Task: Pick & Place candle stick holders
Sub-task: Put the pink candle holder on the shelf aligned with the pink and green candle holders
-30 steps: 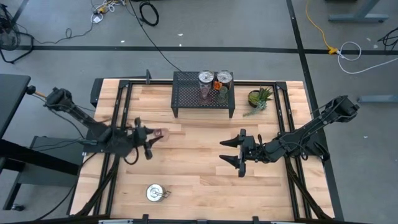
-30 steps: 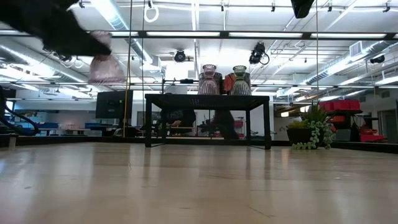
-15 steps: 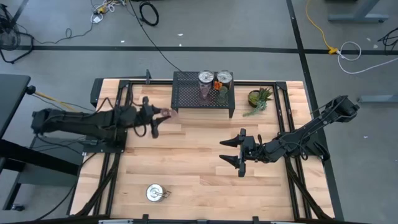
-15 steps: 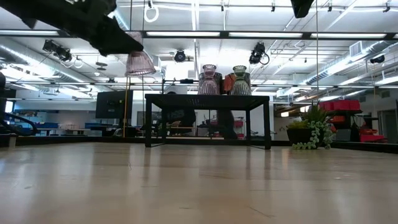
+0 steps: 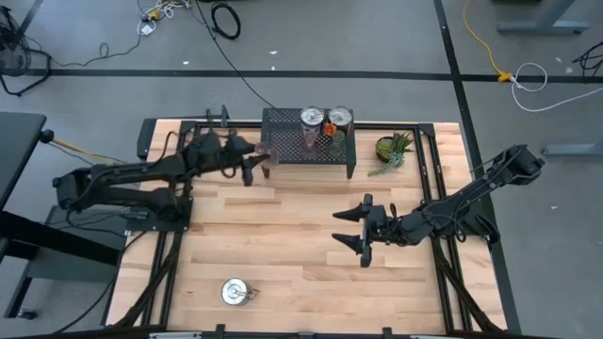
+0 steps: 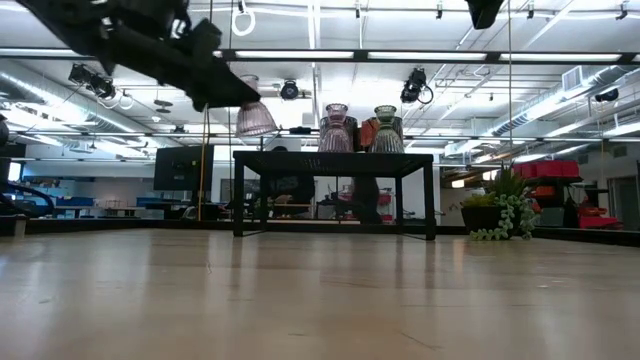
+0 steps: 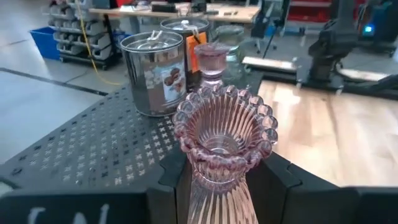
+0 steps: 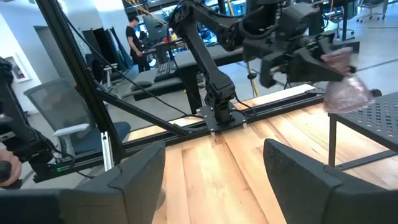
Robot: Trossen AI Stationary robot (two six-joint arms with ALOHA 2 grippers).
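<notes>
Pinkish glass holder [image 7: 221, 146]: gripped between the fingers of the left hand [image 5: 252, 162], held in the air at the rack's [image 5: 283, 141] nine-o'clock edge, above the desk [image 5: 283, 245]. Left arm: stretched high above the desk toward two o'clock. Rack top: occupied by two silver canisters [image 5: 312, 118], a second pinkish holder [image 5: 311, 138] and an olive-green holder [image 5: 336, 139]. Third silver canister [image 5: 235, 291]: set on the desk at seven o'clock. Right hand [image 5: 353, 232]: fingers spread, nothing held, poised at mid-desk.
</notes>
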